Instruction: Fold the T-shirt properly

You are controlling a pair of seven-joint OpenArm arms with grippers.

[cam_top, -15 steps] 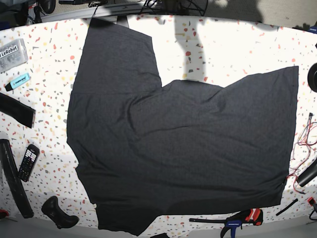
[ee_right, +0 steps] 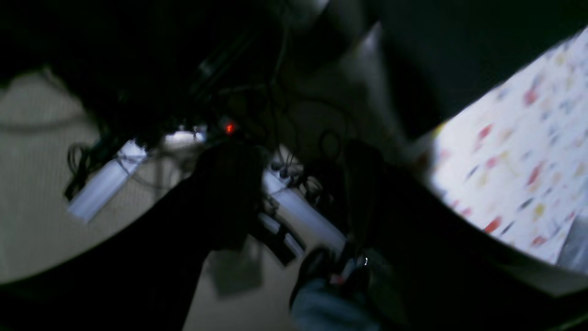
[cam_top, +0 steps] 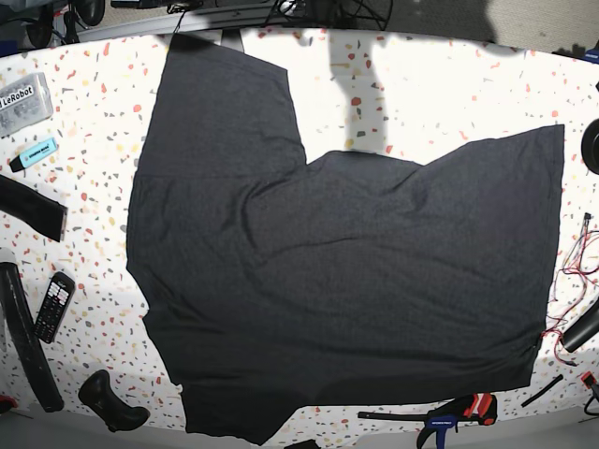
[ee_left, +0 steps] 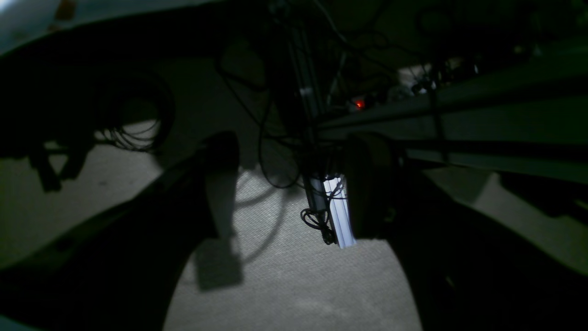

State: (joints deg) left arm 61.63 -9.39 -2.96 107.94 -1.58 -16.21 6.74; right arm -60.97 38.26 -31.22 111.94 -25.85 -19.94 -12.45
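Observation:
The T-shirt lies spread flat on the speckled table, plain dark side up. One sleeve reaches to the far left and its hem runs down the right side. Neither gripper shows in the base view. In the left wrist view my left gripper is open, its dark fingers apart over grey floor, holding nothing. My right gripper is also open, with only floor and cables showing between its fingers. A corner of the table shows to its right.
Along the table's left edge lie a clear labelled bag, a blue highlighter, a black strip, a remote and a black handle. A red and blue clamp sits at the front. Cables hang at the right.
The T-shirt has not moved. The dark shadow along the table's far edge looks the same.

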